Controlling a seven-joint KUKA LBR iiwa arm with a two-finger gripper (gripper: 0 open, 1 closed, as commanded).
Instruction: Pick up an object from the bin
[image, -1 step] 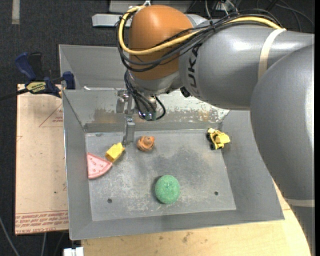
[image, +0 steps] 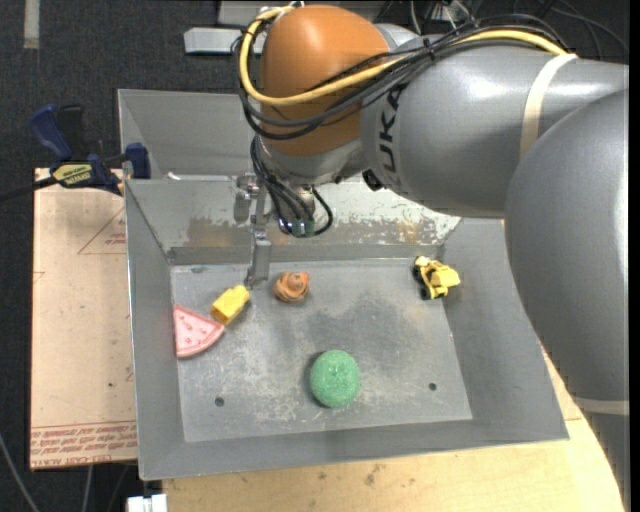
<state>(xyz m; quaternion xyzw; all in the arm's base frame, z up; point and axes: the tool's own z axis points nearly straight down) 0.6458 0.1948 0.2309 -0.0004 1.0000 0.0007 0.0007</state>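
Grey bin (image: 400, 330): five loose things on floor. Far left, pink watermelon slice (image: 195, 333); yellow block (image: 230, 303) just beside its upper right. Next, gripper (image: 258, 279) low near back wall, between yellow block and small brown cone (image: 291, 287); open or closed, cannot tell. Green ball (image: 334, 378) front centre. Yellow toy truck (image: 436, 277) right.

Arm: your grey KUKA arm (image: 470, 130) comes in from the right and bends downward.
Wrist: orange cover (image: 315, 70) on top.
Hand: your hand (image: 258, 272) points straight down, set low.
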